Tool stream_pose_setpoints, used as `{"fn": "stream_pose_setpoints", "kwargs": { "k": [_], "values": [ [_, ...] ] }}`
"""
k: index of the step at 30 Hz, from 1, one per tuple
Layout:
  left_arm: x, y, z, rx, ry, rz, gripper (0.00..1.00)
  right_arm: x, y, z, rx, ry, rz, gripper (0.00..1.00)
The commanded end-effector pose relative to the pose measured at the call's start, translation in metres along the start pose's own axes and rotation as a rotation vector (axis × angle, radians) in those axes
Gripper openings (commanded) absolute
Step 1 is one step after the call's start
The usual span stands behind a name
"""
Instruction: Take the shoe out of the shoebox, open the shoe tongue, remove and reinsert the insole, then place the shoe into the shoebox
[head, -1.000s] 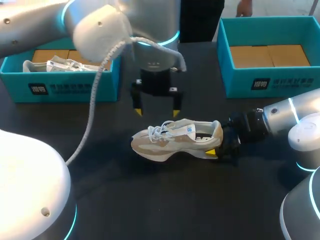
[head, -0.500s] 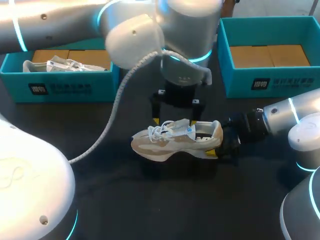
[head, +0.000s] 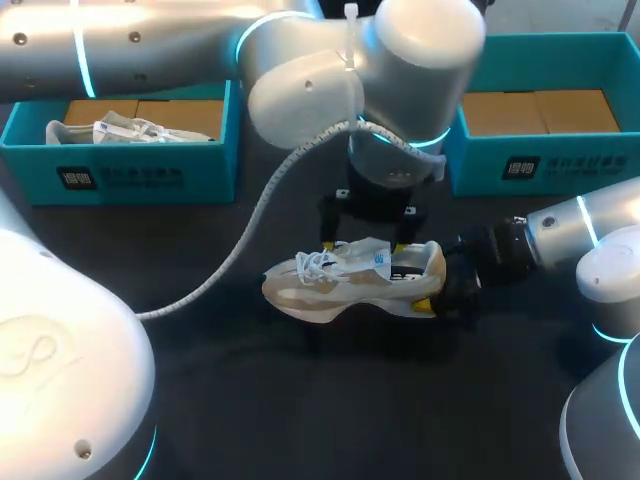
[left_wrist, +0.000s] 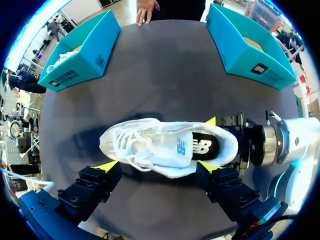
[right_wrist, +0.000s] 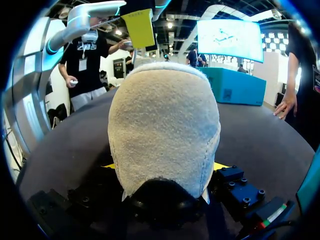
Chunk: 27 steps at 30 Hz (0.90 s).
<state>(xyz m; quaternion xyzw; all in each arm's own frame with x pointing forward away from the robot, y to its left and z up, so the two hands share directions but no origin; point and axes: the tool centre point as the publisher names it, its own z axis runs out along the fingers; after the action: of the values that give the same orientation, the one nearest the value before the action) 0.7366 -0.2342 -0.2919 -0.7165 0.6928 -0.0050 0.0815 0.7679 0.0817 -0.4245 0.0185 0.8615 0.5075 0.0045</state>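
The pale shoe (head: 350, 280) sits upright at mid-worktop, outside both boxes, toe toward the left edge — its heel clamped between the fingers of the right gripper (head: 435, 290). The left gripper (head: 362, 246) hangs over the tongue, fingers spread wide, one to each side. At the far-left corner a teal shoebox (head: 120, 175) holds a second shoe (head: 125, 130) on brown card (head: 180, 112) — the far-right shoebox (head: 540, 165) shows brown card too.

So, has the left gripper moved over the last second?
Yes. The left gripper has moved from behind the laces toward the shoebox on the right and down, close over the shoe, which has not shifted.
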Motion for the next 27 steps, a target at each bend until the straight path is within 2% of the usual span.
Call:
{"fn": "stream_pose_setpoints", "kwargs": {
  "k": [1, 5, 9, 27],
  "values": [
    [0.020, -0.007, 0.011, -0.014, -0.027, 0.008, 1.00, -0.001, 0.001, 0.001, 0.004, -0.001, 0.001, 0.00],
    [0.033, -0.010, 0.021, -0.010, -0.044, 0.026, 1.00, -0.001, 0.001, 0.001, 0.004, -0.001, 0.001, 0.00],
    [0.039, -0.011, 0.032, -0.014, -0.054, 0.033, 1.00, -0.001, 0.001, 0.001, 0.004, -0.001, 0.001, 0.00],
    [0.022, -0.009, 0.063, -0.057, -0.097, 0.014, 1.00, -0.001, 0.001, 0.001, 0.004, -0.001, 0.001, 0.00]
  ]
}}
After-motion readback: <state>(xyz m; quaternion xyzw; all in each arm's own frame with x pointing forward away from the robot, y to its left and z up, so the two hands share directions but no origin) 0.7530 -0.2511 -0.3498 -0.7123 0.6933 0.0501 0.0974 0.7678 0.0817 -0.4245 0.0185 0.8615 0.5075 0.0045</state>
